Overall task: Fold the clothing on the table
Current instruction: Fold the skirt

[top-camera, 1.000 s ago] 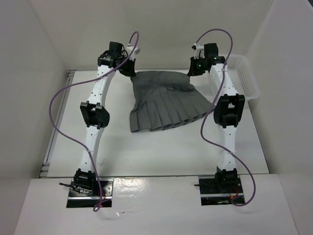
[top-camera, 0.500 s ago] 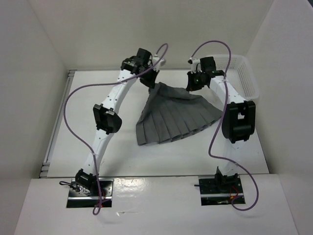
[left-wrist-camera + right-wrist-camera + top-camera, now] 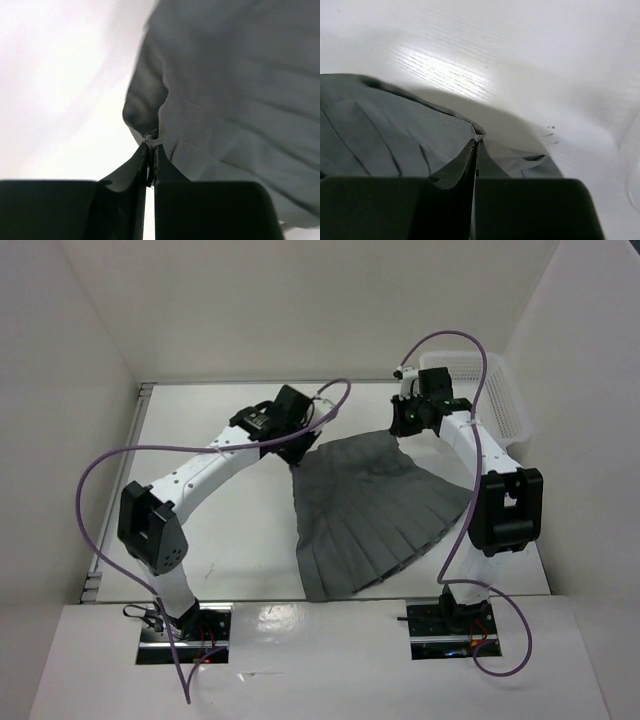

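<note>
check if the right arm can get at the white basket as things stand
Probably within reach: the basket sits close beside the right gripper with nothing between. But that gripper is shut on a top corner of the skirt, so it would have to let go first.

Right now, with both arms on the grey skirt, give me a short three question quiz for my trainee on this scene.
1. True or false: the left gripper is shut on the clothing.
2. Which gripper is nearer the white basket? A the left gripper; B the right gripper.
3. Fill in: the clothing's wide hem lies toward the ____ edge of the table.
Key: 1 true; 2 B; 3 near.
</note>
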Tool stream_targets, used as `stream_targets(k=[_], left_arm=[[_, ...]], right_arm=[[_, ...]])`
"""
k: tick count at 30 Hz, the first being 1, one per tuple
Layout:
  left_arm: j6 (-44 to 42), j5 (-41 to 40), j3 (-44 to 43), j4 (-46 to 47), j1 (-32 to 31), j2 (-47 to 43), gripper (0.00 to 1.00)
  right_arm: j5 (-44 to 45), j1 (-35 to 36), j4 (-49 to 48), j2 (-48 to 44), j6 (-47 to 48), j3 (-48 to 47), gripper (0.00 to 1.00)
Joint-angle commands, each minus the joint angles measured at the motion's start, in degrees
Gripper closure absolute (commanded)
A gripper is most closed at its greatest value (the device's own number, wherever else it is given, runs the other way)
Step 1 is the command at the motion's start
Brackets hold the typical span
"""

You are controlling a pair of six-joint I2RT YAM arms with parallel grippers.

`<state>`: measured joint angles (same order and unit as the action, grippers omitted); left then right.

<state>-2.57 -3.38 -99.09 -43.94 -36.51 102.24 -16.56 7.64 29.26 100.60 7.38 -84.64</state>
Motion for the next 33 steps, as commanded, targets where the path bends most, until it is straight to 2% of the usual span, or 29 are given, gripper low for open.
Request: stream_targets(k=[1, 2, 3, 7, 10, 15, 23, 29, 33], left_arm=[[-0.93, -2.00, 12.66, 6.67, 5.91, -3.95, 1.00], [-0.95, -1.46, 18.09, 7.55, 7.58, -5.37, 1.00], [-0.95, -0.41, 20.49, 8.95, 10.90, -6.51, 1.00], [-3.75, -0.83, 29.89, 14.14, 15.76, -11.35, 1.00], [-4.29, -1.81, 31.68, 18.18, 18.65, -11.36, 1.00], [-2.53, 2.84, 26.33, 19.60, 24.03, -6.72, 1.00], [-4.20, 2.85, 15.96, 21.26, 23.50, 0.94, 1.00], [-3.58, 4.33, 12.87, 23.46, 21.48, 5.95, 1.00], [-3.06, 4.26, 12.87, 24.17, 20.34, 5.43, 1.00]], right_arm=[[2.49, 0.27, -1.57, -4.00, 0.53, 1.67, 1.00], [2.49, 0.27, -0.79, -4.00, 0.53, 2.37, 1.00], [2.49, 0.27, -0.26, -4.61, 0.53, 3.25, 1.00], [4.51, 0.27, -0.25, -6.47, 1.06, 5.01, 1.00], [6.62, 0.27, -0.77, -7.08, 0.45, 5.01, 1.00], [9.26, 0.27, -1.39, -8.22, -2.98, 3.61, 1.00], [14.09, 0.27, -3.59, -12.70, -4.92, 8.26, 1.00], [16.46, 0.27, -3.06, -13.76, -3.86, 9.84, 1.00], [19.02, 0.27, -4.29, -13.15, -4.39, 9.32, 1.00]])
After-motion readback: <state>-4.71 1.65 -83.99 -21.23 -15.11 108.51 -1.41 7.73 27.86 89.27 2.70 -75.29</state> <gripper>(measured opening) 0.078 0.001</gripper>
